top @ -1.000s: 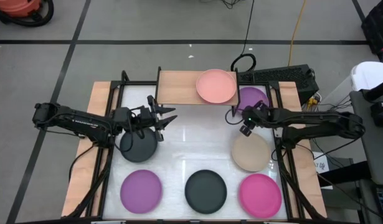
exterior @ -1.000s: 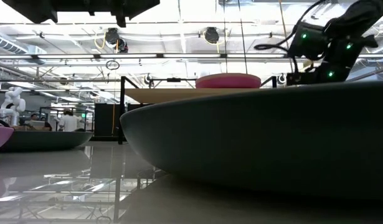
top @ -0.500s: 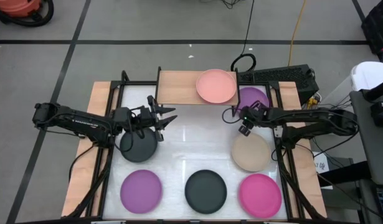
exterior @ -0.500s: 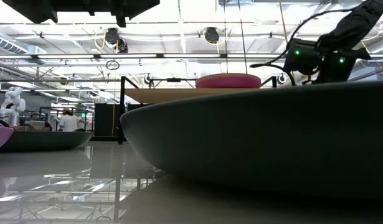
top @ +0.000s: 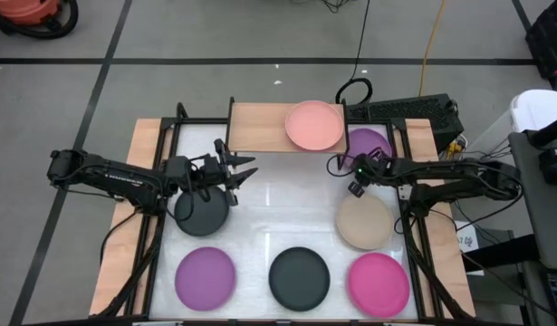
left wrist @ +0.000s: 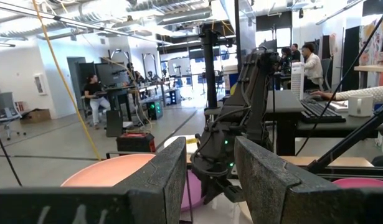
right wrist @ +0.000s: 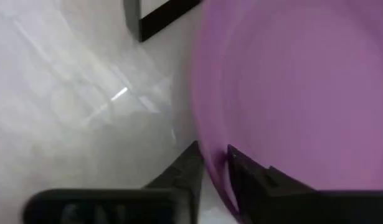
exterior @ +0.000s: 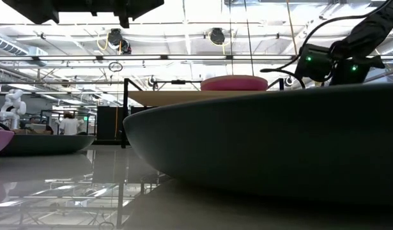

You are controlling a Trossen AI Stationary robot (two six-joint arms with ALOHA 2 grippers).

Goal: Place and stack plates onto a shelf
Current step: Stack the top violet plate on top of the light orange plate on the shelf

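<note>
The shelf (top: 258, 127) stands at the table's far edge with the pale pink plate (top: 314, 125) resting on its top. A purple plate (top: 370, 142) lies on the table just right of the shelf. My right gripper (top: 349, 165) is at this plate's near-left rim and closing on it. My left gripper (top: 243, 172) is open and empty, held above the far edge of a dark grey plate (top: 201, 211). In the low view, a dark grey plate (exterior: 260, 147) fills the foreground and hides most of the table. My right gripper is closing on the purple plate's rim (right wrist: 213, 158) at its near-left side. One finger (right wrist: 186, 169) is outside the rim and the other finger (right wrist: 247, 173) is inside the plate. The fingers come from above, slanting down. The plate lies flat on the table.
A beige plate (top: 365, 221) lies near my right arm. A purple plate (top: 206, 276), a dark grey plate (top: 299, 277) and a magenta plate (top: 379, 282) lie in a row along the near edge. The shelf's left half (top: 251, 127) is bare.
My right gripper has gone down toward the purple plate's rim.
</note>
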